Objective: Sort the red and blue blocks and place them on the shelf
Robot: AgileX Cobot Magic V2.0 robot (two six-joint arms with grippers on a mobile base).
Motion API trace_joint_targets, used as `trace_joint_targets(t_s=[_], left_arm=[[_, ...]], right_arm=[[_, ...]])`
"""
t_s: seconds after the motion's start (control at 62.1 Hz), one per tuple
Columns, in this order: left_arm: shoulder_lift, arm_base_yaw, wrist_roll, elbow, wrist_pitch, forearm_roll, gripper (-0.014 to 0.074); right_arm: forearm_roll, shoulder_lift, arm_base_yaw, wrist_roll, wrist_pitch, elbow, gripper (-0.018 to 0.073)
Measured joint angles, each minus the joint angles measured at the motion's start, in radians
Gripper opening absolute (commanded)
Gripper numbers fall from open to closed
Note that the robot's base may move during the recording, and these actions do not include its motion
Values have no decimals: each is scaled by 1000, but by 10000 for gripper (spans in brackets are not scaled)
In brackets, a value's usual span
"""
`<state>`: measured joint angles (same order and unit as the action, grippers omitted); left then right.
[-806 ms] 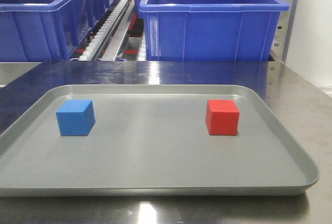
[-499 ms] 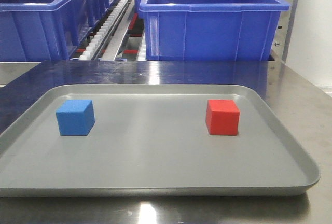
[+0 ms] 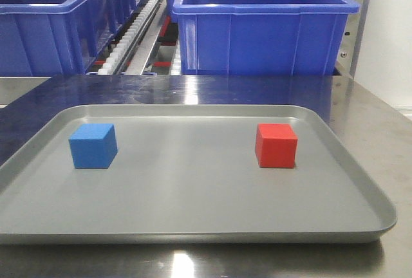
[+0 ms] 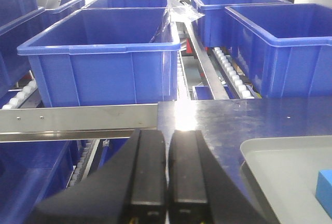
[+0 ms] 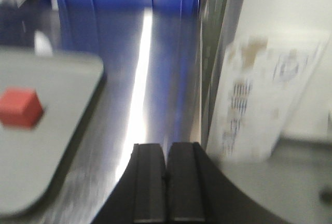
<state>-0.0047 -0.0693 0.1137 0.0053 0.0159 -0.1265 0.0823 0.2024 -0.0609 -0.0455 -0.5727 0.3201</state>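
The blue block (image 3: 94, 145) and red block (image 3: 276, 145) sit well apart on the grey tray (image 3: 193, 226). I judge them light, stiff and matte, best pinched across opposite flat faces. My left jaws and right jaws are closed on nothing, short of the shelf (image 3: 132, 33).

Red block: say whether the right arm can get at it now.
Probably yes: the red block sits uncovered on the tray with nothing near it, ahead-left of the right pincer, which is shut and must open.
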Motion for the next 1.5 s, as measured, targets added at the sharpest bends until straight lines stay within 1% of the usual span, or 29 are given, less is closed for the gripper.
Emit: trace_joint_targets(t_s=[0.129,0.226,0.322,0.435,0.499,0.58,0.661,0.725,0.773,0.838,0.854,0.87,0.886,0.902,0.951,0.999,1.047,1.241,1.37,1.498], left_arm=[[0,0,0,0,0,0,124],[0,0,0,0,0,0,124],[0,0,0,0,0,0,124],[0,0,0,0,0,0,124],[0,0,0,0,0,0,124],[0,0,0,0,0,0,124],[0,0,0,0,0,0,124],[0,0,0,0,0,0,124],[0,0,0,0,0,0,124],[0,0,0,0,0,0,124],[0,0,0,0,0,0,124],[0,0,0,0,0,0,124],[0,0,0,0,0,0,124],[0,0,0,0,0,0,124],[0,0,0,0,0,0,124],[0,0,0,0,0,0,124],[0,0,0,0,0,0,124],[0,0,0,0,0,0,124],[0,0,0,0,0,0,124],[0,0,0,0,0,0,124]], right_arm=[[14,180,0,0,-111,84,56],[75,310,0,2,-178,141,56],[112,462,-5,46,-235,218,56],[107,622,-58,142,-272,310,56],[84,702,-103,225,-294,357,58],[32,799,-170,344,-321,416,60],[-42,895,-233,468,-355,473,66],[-92,971,-285,538,-393,529,115],[-110,1014,-314,560,-418,568,187],[-122,1077,-357,575,-444,612,321],[-124,1097,-372,577,-450,628,374],[-124,1111,-381,580,-455,639,391],[-126,1124,-390,582,-460,649,442],[-126,1137,-399,584,-464,665,473],[-126,1183,-428,586,-469,698,558],[-126,1230,-454,587,-473,737,603],[-124,1269,-474,587,-475,779,617],[-94,1422,-547,588,-490,961,615],[-82,1480,-569,590,-494,1041,615],[-82,1517,-573,600,-501,1055,615]])
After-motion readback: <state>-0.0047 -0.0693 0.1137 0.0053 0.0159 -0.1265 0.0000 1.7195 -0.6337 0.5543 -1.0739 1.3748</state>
